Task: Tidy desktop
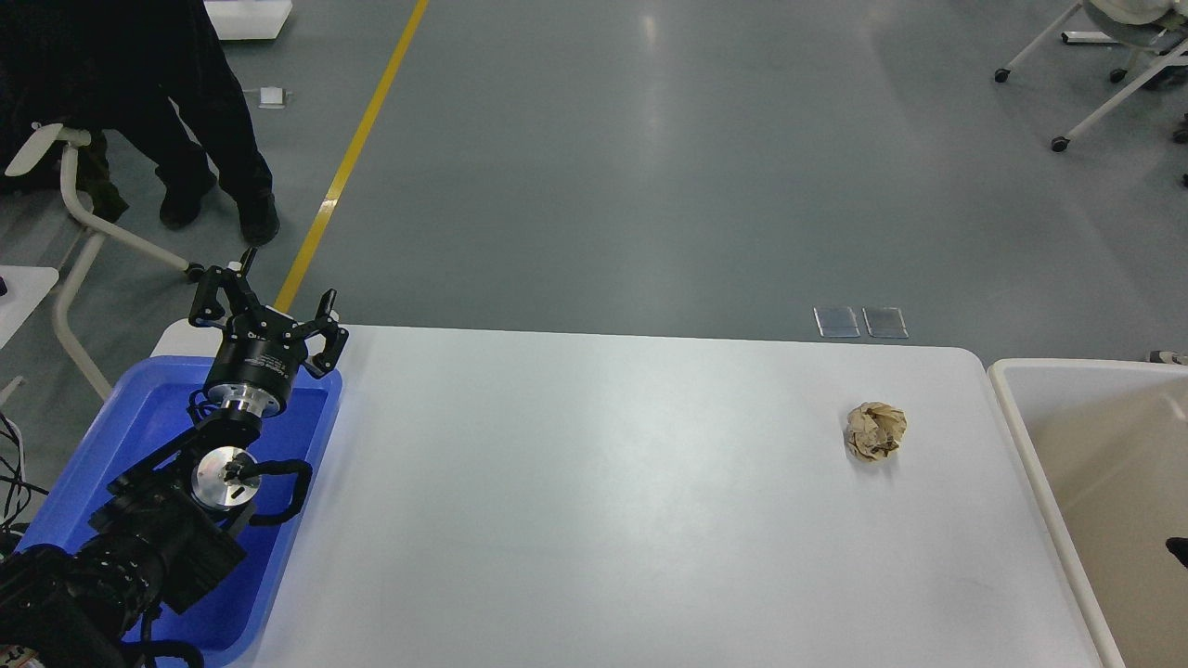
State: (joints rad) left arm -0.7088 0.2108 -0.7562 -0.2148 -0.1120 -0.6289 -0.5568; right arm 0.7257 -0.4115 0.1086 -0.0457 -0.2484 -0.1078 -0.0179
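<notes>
The desktop (603, 482) is a wide white tabletop with rounded corners. A crumpled ball of brown paper (874, 430) lies on it toward the right. My left gripper (275, 295) is open and empty, raised above the far end of the blue plastic tray (306, 436) at the table's left edge, far from the paper ball. My right gripper is not in view; only a small dark shape (1177, 551) shows at the right edge, over the bin.
A beige-white bin (1021, 436) stands just past the table's right end. A white chair frame (83, 223) and a person's legs (213, 139) are beyond the table at the far left. Wheeled chairs (1114, 74) stand at the far right.
</notes>
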